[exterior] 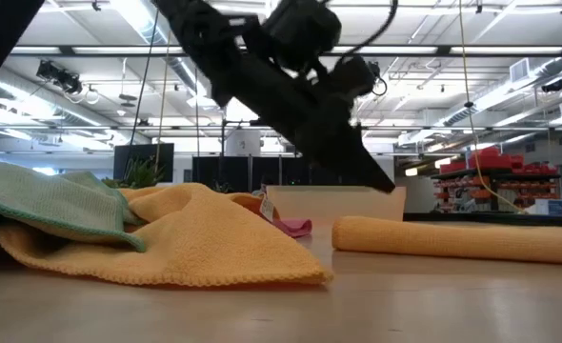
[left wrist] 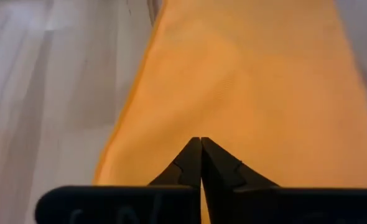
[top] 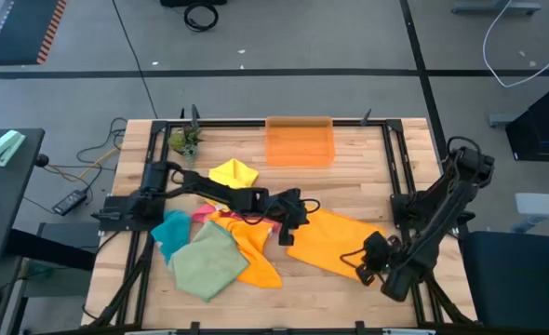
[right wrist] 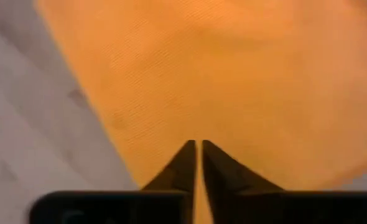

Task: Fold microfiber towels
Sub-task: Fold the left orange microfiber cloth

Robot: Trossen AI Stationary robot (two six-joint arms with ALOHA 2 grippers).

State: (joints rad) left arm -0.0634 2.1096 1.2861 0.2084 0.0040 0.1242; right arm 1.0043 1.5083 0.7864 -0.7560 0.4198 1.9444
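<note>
Looking down, I see the orange towel (top: 335,244) lying mid-table, its long axis slanting from my left gripper (top: 288,233) toward my right gripper (top: 363,270). Both have their fingers pinched together above its opposite ends. The orange bin (top: 300,141) at the far edge looks empty.

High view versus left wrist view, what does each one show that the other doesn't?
Only the high view shows the orange bin, the yellow towel, the teal towel, the sage green towel and the right claw at the spread orange towel's near corner. Only the left wrist view shows the left claw's tips pressed shut right over that towel's edge. Both show the orange towel on the wooden table.
</note>
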